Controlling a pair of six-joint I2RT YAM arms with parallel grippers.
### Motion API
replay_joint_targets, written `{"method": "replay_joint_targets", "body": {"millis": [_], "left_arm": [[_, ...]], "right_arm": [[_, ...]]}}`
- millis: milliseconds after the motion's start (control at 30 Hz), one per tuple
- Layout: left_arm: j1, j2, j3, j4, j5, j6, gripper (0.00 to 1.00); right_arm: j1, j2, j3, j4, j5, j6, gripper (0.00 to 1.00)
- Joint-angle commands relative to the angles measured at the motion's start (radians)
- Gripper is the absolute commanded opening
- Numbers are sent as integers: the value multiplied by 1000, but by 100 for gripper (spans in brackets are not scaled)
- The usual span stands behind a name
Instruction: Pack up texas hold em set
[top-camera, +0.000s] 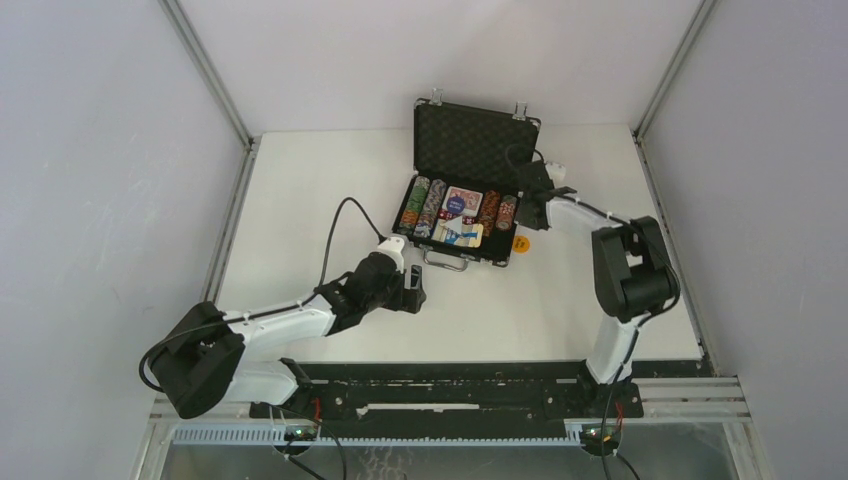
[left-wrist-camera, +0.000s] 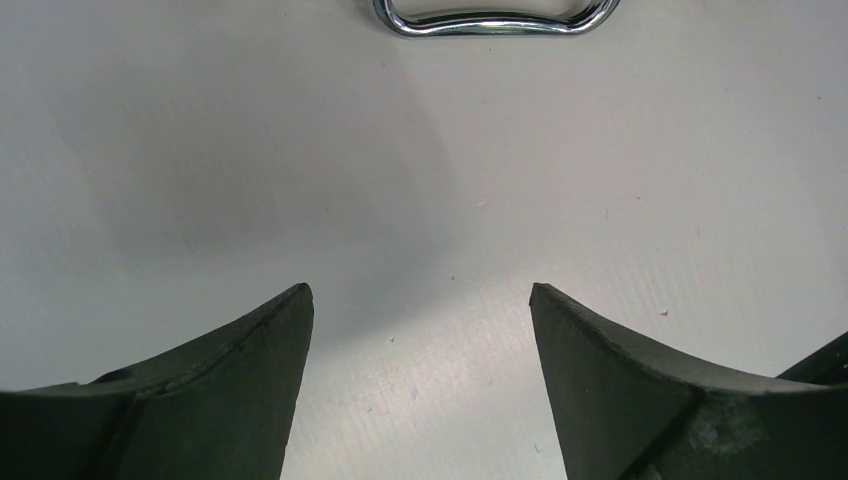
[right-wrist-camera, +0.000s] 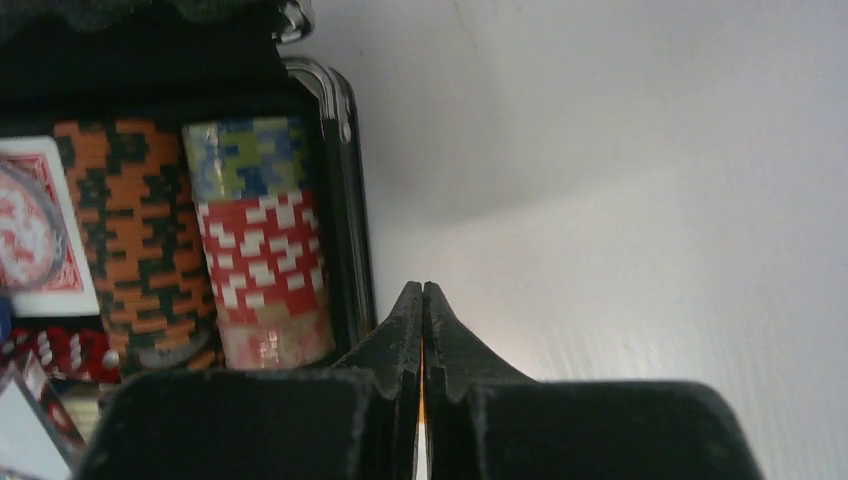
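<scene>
Item: your black briefcase (top-camera: 475, 140), lid up, at the far middle of the table (top-camera: 300, 200), with poker chips (top-camera: 425, 205) and cards (top-camera: 462, 200) inside; an orange round button (top-camera: 521, 242) lies just beside its right front corner. Left gripper (left-wrist-camera: 420, 290): jaws wide apart, empty, near the silver handle (left-wrist-camera: 495, 20). Right gripper (right-wrist-camera: 422, 290): fingers pressed together, just outside the case's right wall.

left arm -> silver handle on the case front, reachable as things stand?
Probably yes. The left arm faces the handle with its jaws open, and only bare table lies between them. Nothing in the left wrist view blocks a straight approach.
</scene>
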Motion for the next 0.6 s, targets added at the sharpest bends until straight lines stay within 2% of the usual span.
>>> {"method": "replay_joint_targets", "body": {"millis": [0, 167, 400, 567], "left_arm": [[-3, -6, 53, 29, -14, -3, 84], [-3, -26, 49, 19, -36, 3, 84], [-3, -34, 49, 24, -13, -3, 84], [-3, -47, 43, 25, -12, -5, 84]], "right_arm": [[-37, 109, 98, 29, -87, -10, 2], [-37, 123, 72, 22, -150, 22, 1], [7, -19, -155, 85, -147, 73, 0], [65, -109, -257, 93, -128, 108, 0]]}}
